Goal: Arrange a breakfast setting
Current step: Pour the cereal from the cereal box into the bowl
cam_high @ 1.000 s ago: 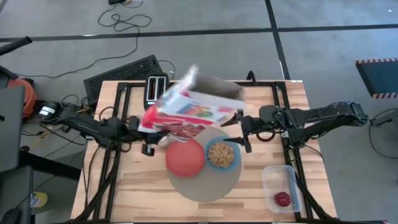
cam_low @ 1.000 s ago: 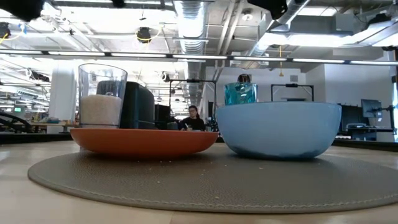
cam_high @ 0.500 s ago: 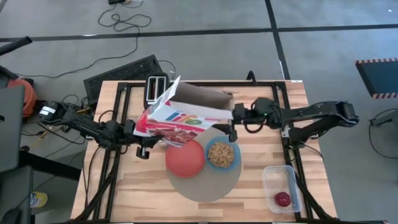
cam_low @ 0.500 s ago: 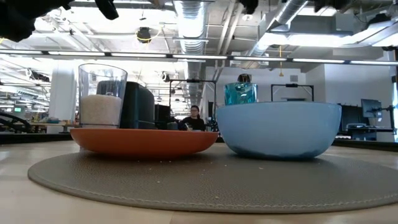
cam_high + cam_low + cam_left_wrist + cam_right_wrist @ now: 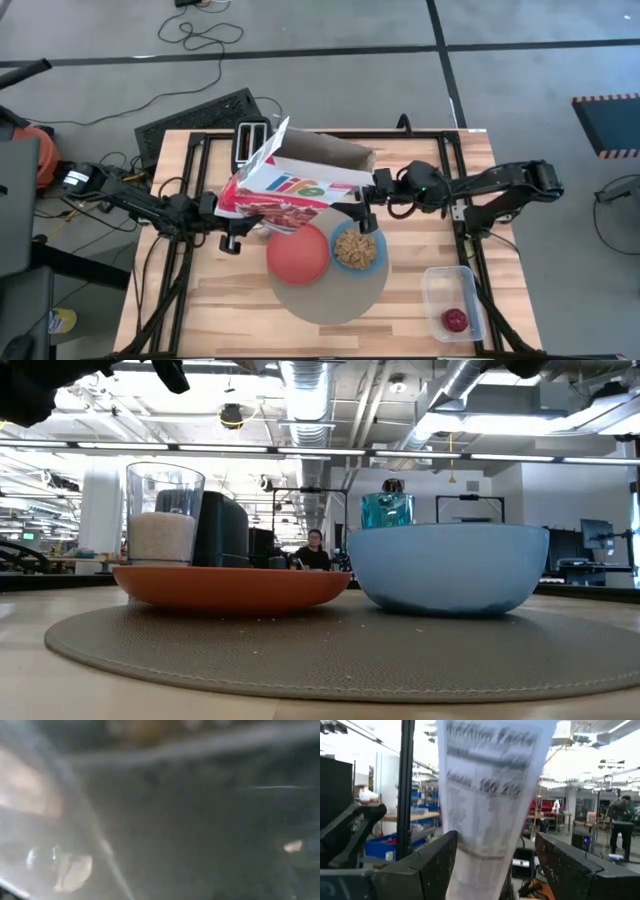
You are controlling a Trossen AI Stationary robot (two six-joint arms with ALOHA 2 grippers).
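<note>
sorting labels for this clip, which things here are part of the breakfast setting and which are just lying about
Part of the setting:
mat
plate
bowl, cereal in it
tumbler
clear glass
red fruit

Not part of it:
cereal box, between left pincer and right pincer
toaster
clear tub holding the fruit
keyboard
</note>
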